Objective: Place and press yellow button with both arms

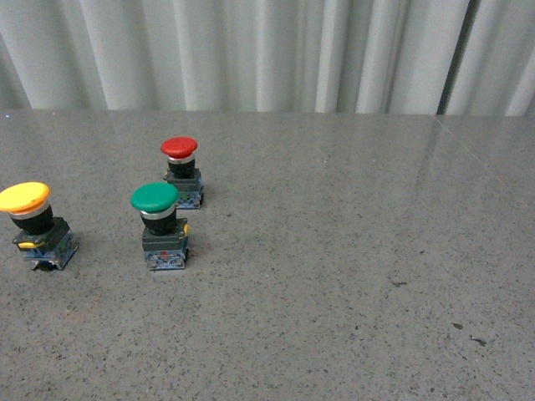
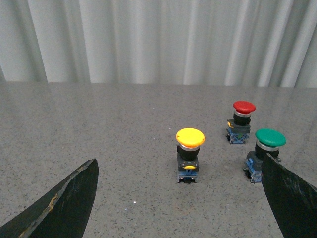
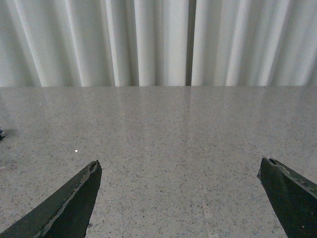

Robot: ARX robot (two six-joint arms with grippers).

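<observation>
The yellow button (image 1: 25, 200) stands at the left of the table (image 1: 334, 292), while the left gripper (image 2: 178, 161) and right gripper (image 3: 179, 162) both gape apart, empty.

I see a gray speckled counter (image 1: 351, 251). Three buttons stand on it, over on its left side. The green button (image 1: 157, 224) has a round green cap, a black body and a blue base. It stands up straight. The red button (image 1: 181, 170) stands just behind it, closer to the far edge. They are near each other but do not touch. A white curtain (image 1: 251, 50) hangs along the far edge. A few small dark specks (image 1: 476, 339) lie near the front right corner.
</observation>
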